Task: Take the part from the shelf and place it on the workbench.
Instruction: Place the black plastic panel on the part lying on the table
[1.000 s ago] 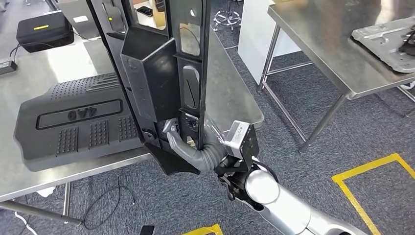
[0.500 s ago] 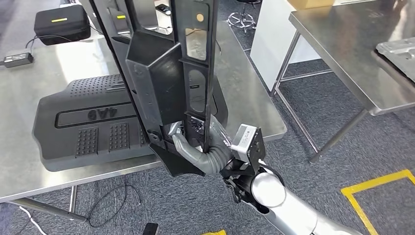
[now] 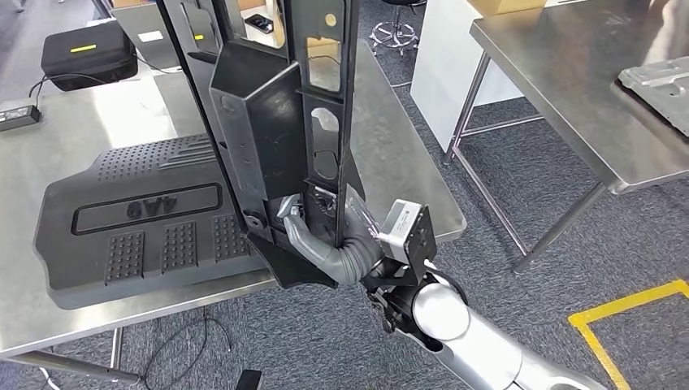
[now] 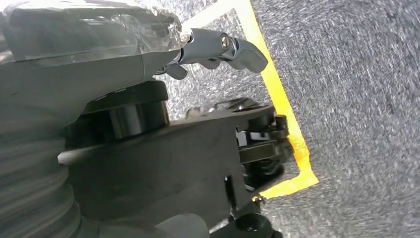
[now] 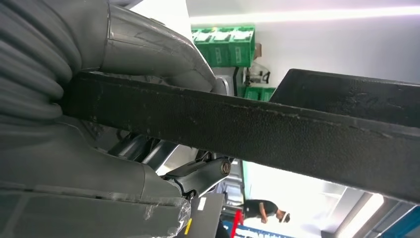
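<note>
Grey carpet with yellow floor tape [image 3: 630, 306] is running beneath two steel tables, and we are standing at the nearer one, the workbench [image 3: 382, 122]. Our right hand [image 3: 325, 244] is grasping the long black plastic part [image 3: 280, 122] near its lower end, fingers [image 3: 296, 236] wrapped around a narrow rail, so that the part is rising upright from the fingers and leaning a little over the bench edge. In the right wrist view the same black rail [image 5: 257, 124] is crossing just beyond the grey thumb [image 5: 153, 49].

Lying flat on the bench just past the fingers, a big black studded panel [image 3: 138, 223] is taking up much of the near surface, and the held part is hanging partly over it. Farther off from the fingers we are seeing a black case [image 3: 88, 53] with a yellow stripe and a small power adapter [image 3: 18, 115] with its cable. Well off to the other side, the second table [image 3: 561, 89] is carrying a grey metal plate [image 3: 658, 85].

Our left hand [image 4: 218, 47] is hanging over the carpet, its fingers apart and grasping nothing.
</note>
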Motion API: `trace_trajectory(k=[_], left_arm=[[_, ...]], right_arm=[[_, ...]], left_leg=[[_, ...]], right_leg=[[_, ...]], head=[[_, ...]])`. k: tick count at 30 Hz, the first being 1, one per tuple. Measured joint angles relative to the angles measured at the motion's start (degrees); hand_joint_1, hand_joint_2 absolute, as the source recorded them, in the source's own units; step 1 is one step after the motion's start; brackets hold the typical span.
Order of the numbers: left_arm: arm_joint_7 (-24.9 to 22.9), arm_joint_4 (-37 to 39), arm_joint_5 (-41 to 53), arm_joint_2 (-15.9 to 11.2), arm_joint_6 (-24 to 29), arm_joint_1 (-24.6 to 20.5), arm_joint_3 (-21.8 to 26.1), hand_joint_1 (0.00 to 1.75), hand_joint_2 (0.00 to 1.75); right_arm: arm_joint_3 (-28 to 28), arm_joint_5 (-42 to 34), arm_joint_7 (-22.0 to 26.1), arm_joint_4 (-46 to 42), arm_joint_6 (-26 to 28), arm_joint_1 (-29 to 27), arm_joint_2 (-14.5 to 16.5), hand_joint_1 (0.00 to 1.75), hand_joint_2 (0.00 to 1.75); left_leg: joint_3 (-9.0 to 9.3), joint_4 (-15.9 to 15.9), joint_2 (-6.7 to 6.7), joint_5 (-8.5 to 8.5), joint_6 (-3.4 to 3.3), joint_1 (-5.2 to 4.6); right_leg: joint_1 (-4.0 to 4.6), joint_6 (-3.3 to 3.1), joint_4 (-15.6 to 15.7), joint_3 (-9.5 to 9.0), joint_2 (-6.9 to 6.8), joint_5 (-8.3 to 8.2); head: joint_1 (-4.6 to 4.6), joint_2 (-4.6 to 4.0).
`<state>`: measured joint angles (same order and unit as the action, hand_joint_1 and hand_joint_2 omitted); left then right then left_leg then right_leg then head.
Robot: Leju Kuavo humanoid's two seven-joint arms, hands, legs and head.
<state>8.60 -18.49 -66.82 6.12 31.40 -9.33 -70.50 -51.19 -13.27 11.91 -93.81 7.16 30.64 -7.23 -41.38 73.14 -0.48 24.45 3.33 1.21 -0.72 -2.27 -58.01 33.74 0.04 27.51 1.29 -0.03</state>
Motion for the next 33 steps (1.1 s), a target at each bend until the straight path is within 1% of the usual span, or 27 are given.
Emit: trace_trajectory(k=[1,2,3,4,6,7,8,10,11,12,16,18,20,23,25,31,33], left_arm=[[0.1,0.0,0.3,0.0,0.0,0.0,0.0,0.00,1.75],[0.2,0.0,0.4,0.0,0.0,0.0,0.0,0.00,1.75],[0.3,0.0,0.6,0.0,0.0,0.0,0.0,0.00,1.75],[0.3,0.0,0.7,0.0,0.0,0.0,0.0,0.00,1.75],[0.3,0.0,0.7,0.0,0.0,0.0,0.0,0.00,1.75],[0.3,0.0,0.7,0.0,0.0,-0.1,0.0,0.00,1.75],[0.3,0.0,0.9,0.1,0.0,-0.2,-0.1,0.00,1.75],[0.0,0.0,1.7,0.2,0.0,-0.4,-0.3,0.00,1.75],[-0.3,0.0,2.1,0.3,0.0,-0.5,-0.5,0.00,1.75],[-0.6,0.0,2.5,0.3,0.0,-0.6,-0.7,0.00,1.75],[-1.2,0.0,3.6,0.4,0.0,-1.2,-1.3,0.00,1.75],[-1.3,0.0,4.2,0.5,-0.1,-1.4,-1.4,0.00,1.75],[-1.3,0.0,5.0,0.6,-0.4,-1.6,-1.4,0.00,1.75],[-1.4,0.0,6.1,0.8,-0.8,-1.9,-1.5,0.00,1.75],[-1.4,0.0,6.5,0.9,-0.8,-2.1,-1.7,0.00,1.75],[-1.5,0.0,6.7,1.0,-0.9,-2.3,-2.0,0.00,1.75],[-1.5,0.0,6.8,1.1,-0.9,-2.3,-2.0,0.00,1.75]], right_arm=[[0.0,0.0,0.0,0.0,0.1,0.0,0.0,1.75,1.75],[0.0,0.1,-0.1,0.0,0.2,0.0,0.0,1.75,1.75],[0.0,0.1,-0.1,0.0,0.3,0.0,0.0,1.75,1.75],[0.0,0.1,-0.1,0.0,0.3,0.0,0.0,1.75,1.75],[0.0,0.1,-0.1,0.0,0.3,0.0,0.0,1.75,1.75],[0.0,0.1,-0.1,0.0,0.3,0.1,0.0,1.75,1.75],[0.0,0.2,-0.1,0.0,0.2,0.2,0.1,1.75,1.75],[-0.1,0.3,-0.1,0.3,-0.1,1.1,0.4,1.75,1.75],[-0.2,0.4,0.0,0.6,-0.3,1.9,0.7,1.75,1.75],[-0.3,0.4,0.0,1.2,-0.7,3.0,1.2,1.75,1.75],[-0.9,0.3,0.5,4.5,-1.2,7.3,3.6,1.75,1.75],[-1.2,0.4,0.8,6.7,-0.9,9.7,4.9,1.75,1.75],[-1.4,1.8,0.5,9.5,0.2,12.5,6.2,1.75,1.75],[-1.7,6.3,-0.8,14.3,2.7,17.4,8.3,1.75,1.75],[-1.9,8.0,-1.3,17.2,3.4,19.9,9.4,1.75,1.75],[-2.6,8.9,-1.5,23.0,3.8,22.6,11.8,1.75,1.75],[-2.8,11.2,-2.7,24.3,5.0,23.3,12.2,1.75,1.75]], left_leg=[[1.64,-4.0,0.03,-2.58,0.15,0.19],[3.16,-7.5,0.06,-4.66,0.25,0.32],[4.26,-10.1,0.08,-6.05,0.31,0.41],[4.79,-11.3,0.10,-6.68,0.34,0.45],[4.90,-11.6,0.10,-6.81,0.35,0.47],[5.02,-12.3,0.04,-6.71,0.12,0.38],[5.15,-13.0,-0.05,-6.66,-0.15,0.33],[5.27,-14.2,-0.36,-6.42,-0.83,-0.02],[5.27,-14.3,-0.47,-6.45,-0.97,-0.12],[5.25,-14.3,-0.54,-6.41,-1.10,-0.25],[5.24,-14.3,-0.54,-6.31,-1.49,-0.33],[5.23,-14.3,-0.53,-6.31,-1.57,-0.36],[5.22,-14.3,-0.52,-6.32,-1.63,-0.40],[5.24,-14.3,-0.51,-6.36,-1.62,-0.45],[5.26,-14.3,-0.51,-6.41,-1.57,-0.40],[5.31,-14.4,-0.51,-6.49,-1.44,-0.19],[5.31,-14.4,-0.50,-6.50,-1.43,-0.16]], right_leg=[[-0.13,0.26,0.0,-0.38,0.06,0.30],[-0.24,0.49,-0.1,-0.68,0.11,0.55],[-0.30,0.65,-0.1,-0.88,0.12,0.72],[-0.33,0.74,-0.1,-0.96,0.13,0.81],[-0.31,0.78,-0.1,-0.94,0.13,0.83],[-0.24,0.99,-0.2,-0.86,0.17,0.92],[-0.13,1.04,-0.3,-0.73,0.22,1.14],[-0.05,0.77,-0.4,-0.58,0.30,1.37],[-0.09,0.49,-0.4,-0.61,0.29,1.38],[-0.18,0.43,-0.2,-0.69,0.27,1.24],[-0.25,1.15,0.3,-0.92,0.21,1.10],[-0.30,1.67,0.4,-0.95,0.18,1.06],[-0.34,1.95,0.4,-0.94,0.18,1.05],[-0.27,2.02,0.4,-0.92,0.16,1.03],[-0.16,2.02,0.4,-0.91,0.15,1.03],[0.02,2.02,0.3,-0.86,0.15,1.03],[0.05,2.01,0.3,-0.84,0.15,1.04]], head=[[0.21,-0.01],[0.39,-0.01],[0.54,-0.01],[0.61,-0.02],[0.65,-0.01],[0.82,-0.01],[0.80,0.00],[0.38,0.00],[-0.13,-0.01],[-0.51,-0.02],[-1.37,-0.01],[-1.65,-0.01],[-1.72,-0.01],[-1.67,0.00],[-1.67,0.00],[-1.53,-0.01],[-1.51,0.00]])
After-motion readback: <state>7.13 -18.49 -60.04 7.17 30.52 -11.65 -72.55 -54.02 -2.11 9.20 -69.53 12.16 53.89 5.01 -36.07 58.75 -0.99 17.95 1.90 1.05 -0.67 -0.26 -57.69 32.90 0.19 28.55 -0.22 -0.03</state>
